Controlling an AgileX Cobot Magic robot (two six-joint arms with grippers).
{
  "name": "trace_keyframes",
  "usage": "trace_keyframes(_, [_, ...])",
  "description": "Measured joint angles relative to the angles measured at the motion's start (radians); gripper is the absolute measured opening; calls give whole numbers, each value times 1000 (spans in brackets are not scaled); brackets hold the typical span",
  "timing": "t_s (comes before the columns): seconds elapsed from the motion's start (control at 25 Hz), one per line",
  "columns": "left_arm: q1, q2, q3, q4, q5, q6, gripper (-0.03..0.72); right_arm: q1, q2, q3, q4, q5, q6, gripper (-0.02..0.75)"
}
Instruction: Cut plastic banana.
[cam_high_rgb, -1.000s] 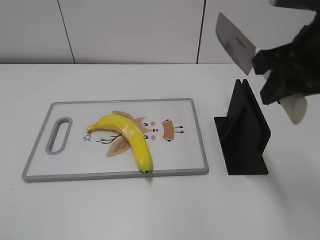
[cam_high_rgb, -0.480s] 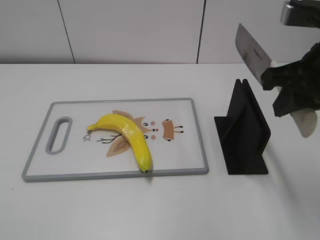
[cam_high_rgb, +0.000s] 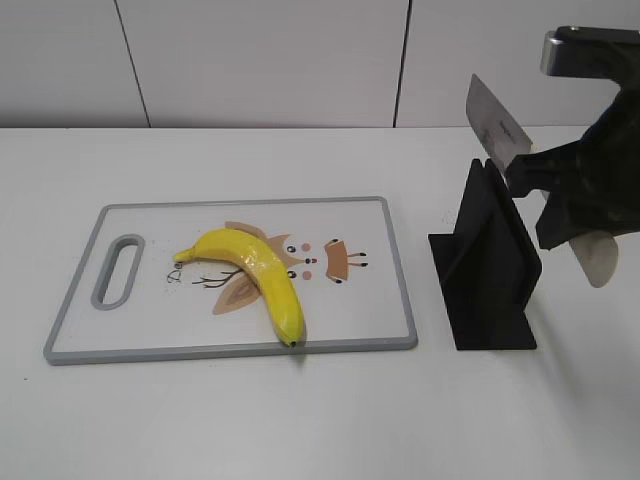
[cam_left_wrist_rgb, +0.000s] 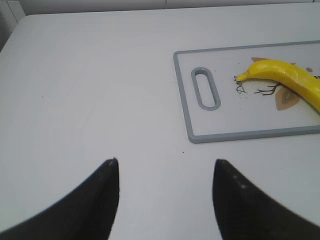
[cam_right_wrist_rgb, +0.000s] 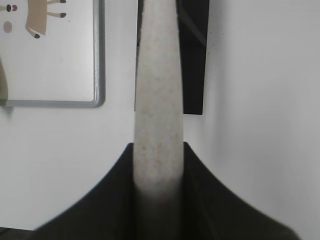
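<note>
The plastic banana (cam_high_rgb: 253, 275) lies in the lower middle of the exterior view, on the grey-rimmed cutting board (cam_high_rgb: 396, 262), its dark tip at the front rim. At the right edge, the right gripper (cam_high_rgb: 565, 205) is pressed on the pale handle of a knife (cam_high_rgb: 494, 113), whose blade is tilted above the black knife stand (cam_high_rgb: 487, 268). The left gripper (cam_left_wrist_rgb: 165, 187) is spread, holding nothing, over the white table (cam_left_wrist_rgb: 90, 90).
</note>
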Motion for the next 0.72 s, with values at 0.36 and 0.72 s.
trace_keyframes(0.36, [0,0,0,1,-1,-1,552,0,49,60,-1,-41,26,167])
trace_keyframes(0.72, [0,0,0,1,-1,-1,552,0,54,152,35,-129,29,167])
